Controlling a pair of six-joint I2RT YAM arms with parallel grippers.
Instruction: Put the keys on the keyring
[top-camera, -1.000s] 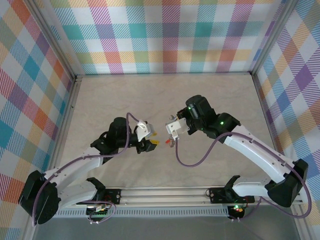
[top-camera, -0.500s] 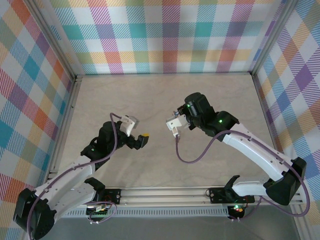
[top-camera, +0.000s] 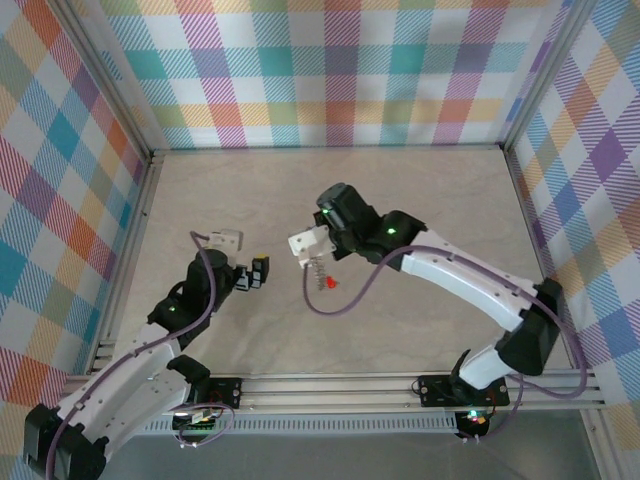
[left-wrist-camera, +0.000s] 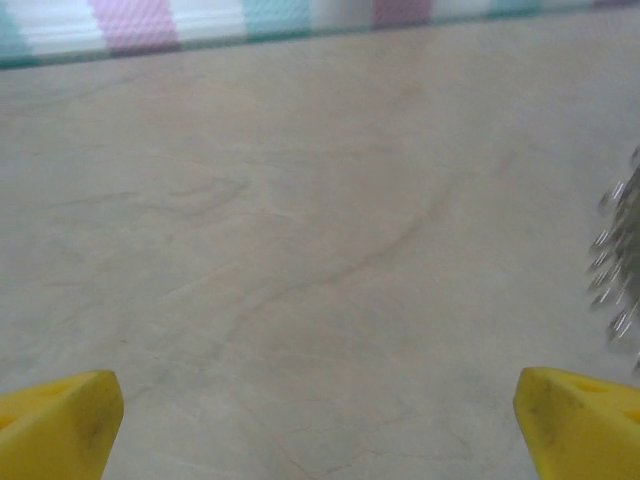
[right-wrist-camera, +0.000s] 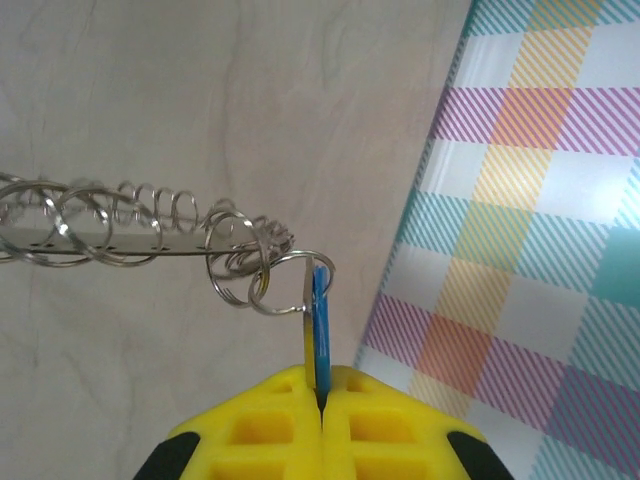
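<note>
While clamped shut on a thin blue tab (right-wrist-camera: 320, 330), holds the keyring (right-wrist-camera: 290, 285) in the right claw (right-wrist-camera: 322, 385), over mid-bench (top-camera: 420, 200). Holds its round, ring-rimmed disc edge-on, running leftward from the claw in the wrist view. From above, trails toward the near edge, red piece (top-camera: 331, 283) at the end. Leaves the left claw (top-camera: 258, 272) spread wide and empty, near the bunch, not touching.

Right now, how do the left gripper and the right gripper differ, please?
The left gripper is open and empty; the right gripper is shut on a thin blue piece. Nothing hangs from the left gripper; a cluster of silver rings dangles from the right gripper's piece. Both have yellow fingers.
</note>
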